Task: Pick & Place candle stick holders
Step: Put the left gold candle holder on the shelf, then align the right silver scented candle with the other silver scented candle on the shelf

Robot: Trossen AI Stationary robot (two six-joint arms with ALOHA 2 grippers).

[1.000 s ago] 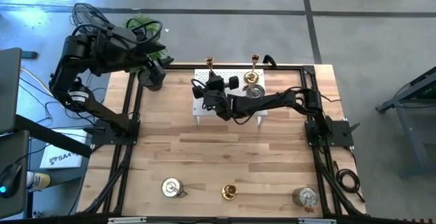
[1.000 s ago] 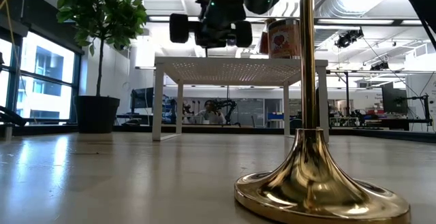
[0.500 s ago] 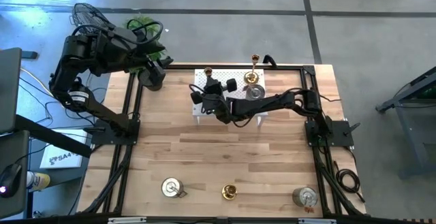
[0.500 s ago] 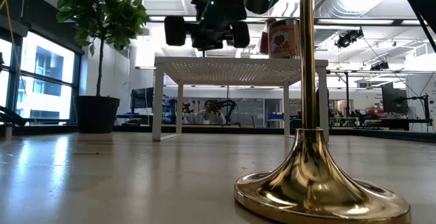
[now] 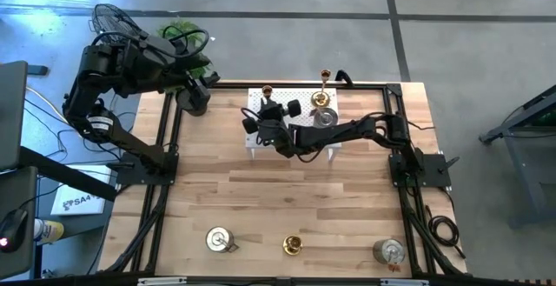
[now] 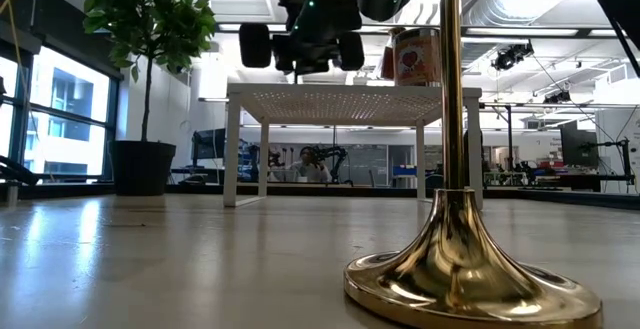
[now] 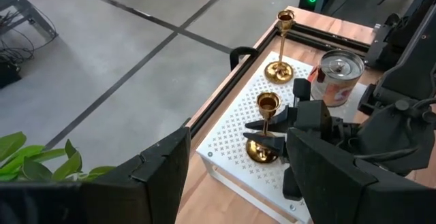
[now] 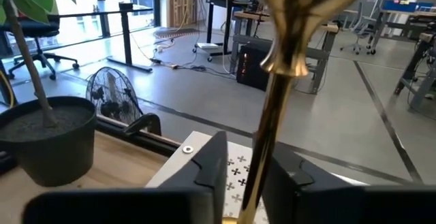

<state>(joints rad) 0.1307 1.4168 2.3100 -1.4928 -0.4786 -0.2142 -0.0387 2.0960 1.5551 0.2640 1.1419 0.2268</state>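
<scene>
Our right gripper (image 7: 272,130) fingers are slightly open around 1 gold candle stick holder (image 7: 266,125) on the white rack (image 7: 235,146); left gripper (image 5: 198,84) fingers spread.

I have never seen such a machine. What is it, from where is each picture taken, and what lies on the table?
These are two dark robot arms at a wooden table. One picture looks straight down; one sits at table height; two come from cameras on the arms' wrists.

The right gripper reaches over a small white perforated stand and is slightly open around the stem of a gold candle stick holder whose base sits on the stand. A second gold holder and a silver can also stand there.

The left gripper waits, open, at the table's far left corner beside a black plant pot.

Along the near edge stand two silver metal cans or mugs and a third gold holder, which looms large in the low view.
</scene>
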